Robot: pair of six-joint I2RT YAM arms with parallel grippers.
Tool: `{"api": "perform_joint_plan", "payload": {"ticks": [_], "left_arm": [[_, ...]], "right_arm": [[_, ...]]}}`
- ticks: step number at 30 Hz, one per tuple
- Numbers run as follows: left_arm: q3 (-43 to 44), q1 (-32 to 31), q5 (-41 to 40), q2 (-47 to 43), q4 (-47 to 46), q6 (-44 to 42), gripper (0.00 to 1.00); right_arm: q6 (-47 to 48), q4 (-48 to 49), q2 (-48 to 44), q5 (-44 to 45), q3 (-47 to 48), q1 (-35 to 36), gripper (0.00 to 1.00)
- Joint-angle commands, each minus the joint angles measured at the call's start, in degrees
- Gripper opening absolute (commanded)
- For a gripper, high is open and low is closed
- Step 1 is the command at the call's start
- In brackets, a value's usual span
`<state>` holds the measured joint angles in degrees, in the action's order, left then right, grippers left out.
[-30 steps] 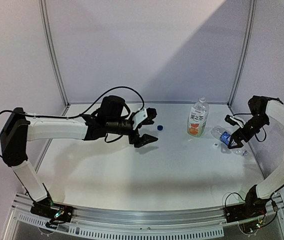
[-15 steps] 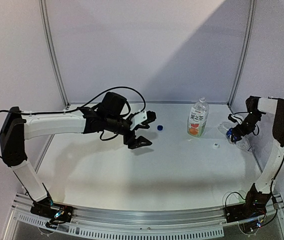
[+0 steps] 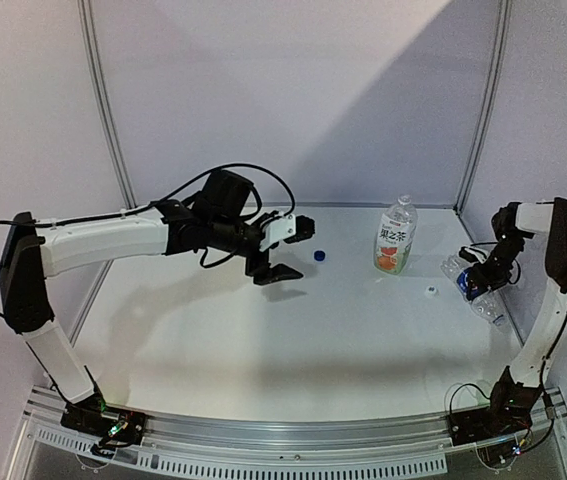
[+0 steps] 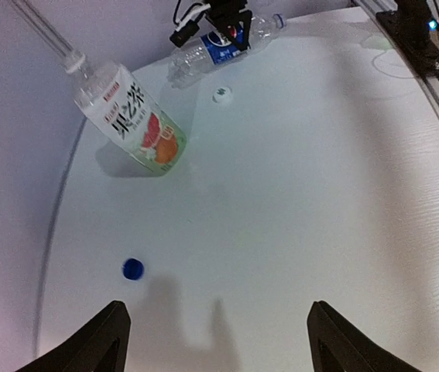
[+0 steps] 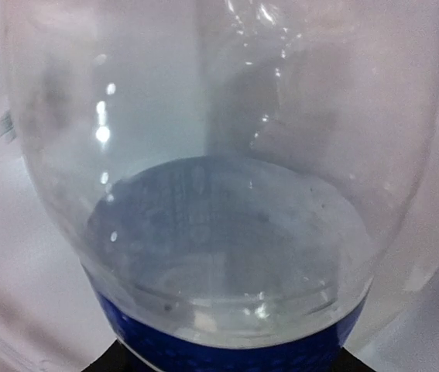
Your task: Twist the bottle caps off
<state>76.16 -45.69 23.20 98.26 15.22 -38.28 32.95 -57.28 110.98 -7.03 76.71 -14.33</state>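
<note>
The wide bottle with the green-white-orange label stands upright and uncapped, seen also as the wide bottle in the left wrist view. The slim bottle with the blue label lies at the right edge, and my right gripper is shut across its label. That slim bottle fills the right wrist view and hides the fingers. A blue cap and a white cap lie loose on the table. My left gripper hovers open and empty beside the blue cap.
A metal frame post and the side wall stand close behind the right arm. The table's right edge runs just past the slim bottle. The right arm's base rail shows in the left wrist view.
My right gripper has closed round the slim bottle, and the bottle has shifted right toward the table edge. The left gripper has drifted slightly back and left, still open.
</note>
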Motion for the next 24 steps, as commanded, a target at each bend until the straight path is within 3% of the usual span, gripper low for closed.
{"api": "perform_joint_plan", "payload": {"ticks": [1,5,8,18,24], "left_arm": [[6.00,0.49,-2.55,0.77,2.06,-12.57,0.82],[9.12,-0.85,-5.47,0.79,0.90,-18.26,0.83],[8.94,-3.38,-7.73,-0.31,-2.33,-22.27,0.83],[7.67,-8.89,-9.59,0.73,-18.34,-32.05,0.82],[8.83,-9.84,-10.55,1.79,-18.17,-32.20,0.82]], "right_arm": [[-6.00,-10.25,-11.94,-12.32,-5.31,-0.07,0.55],[-7.52,-19.29,-20.67,-23.90,-9.34,0.03,0.56],[-4.89,-24.16,-24.61,-24.61,-8.29,0.89,0.56],[0.02,-35.82,-19.64,-35.79,8.97,2.01,0.59],[-1.67,-34.85,-20.09,-44.13,8.61,4.19,0.59]]}}
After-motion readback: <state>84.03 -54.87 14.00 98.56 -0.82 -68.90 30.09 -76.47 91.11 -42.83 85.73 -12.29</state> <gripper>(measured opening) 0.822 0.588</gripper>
